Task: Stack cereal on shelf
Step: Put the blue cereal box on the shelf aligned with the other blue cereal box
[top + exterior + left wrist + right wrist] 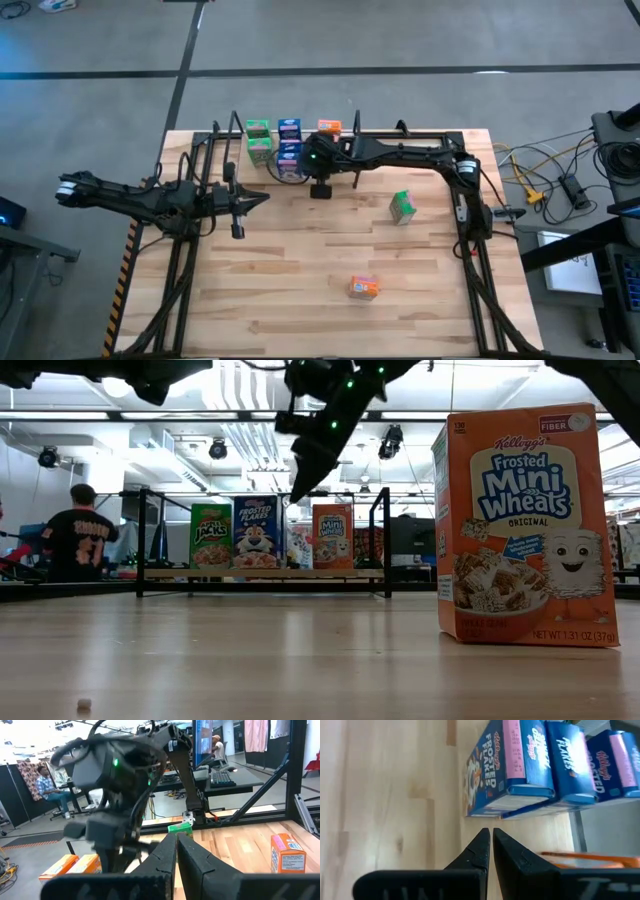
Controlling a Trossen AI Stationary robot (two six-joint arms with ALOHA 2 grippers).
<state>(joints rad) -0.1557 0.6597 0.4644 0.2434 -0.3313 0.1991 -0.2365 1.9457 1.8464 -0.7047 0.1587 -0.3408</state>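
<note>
The shelf (265, 573) stands at the table's far edge with cereal boxes upright on its plank: green (211, 536), blue (257, 533) and orange (333, 536). From above, the blue boxes (289, 150) form a row between the green (258, 140) and orange (329, 127) ones. My right gripper (310, 180) hangs shut just to the right of that row, slanting down beside the frontmost blue box (490, 775) and touching nothing. A loose green box (402, 207) and a loose orange box (364, 288) stand on the table. My left gripper (262, 199) waits shut, level, at the left.
Black arm-mount frames (480, 270) run along both table sides. The loose orange box (525, 530) stands close to the near edge. Bare wood lies between the two loose boxes and the shelf. A person (78, 540) is in the room beyond the table.
</note>
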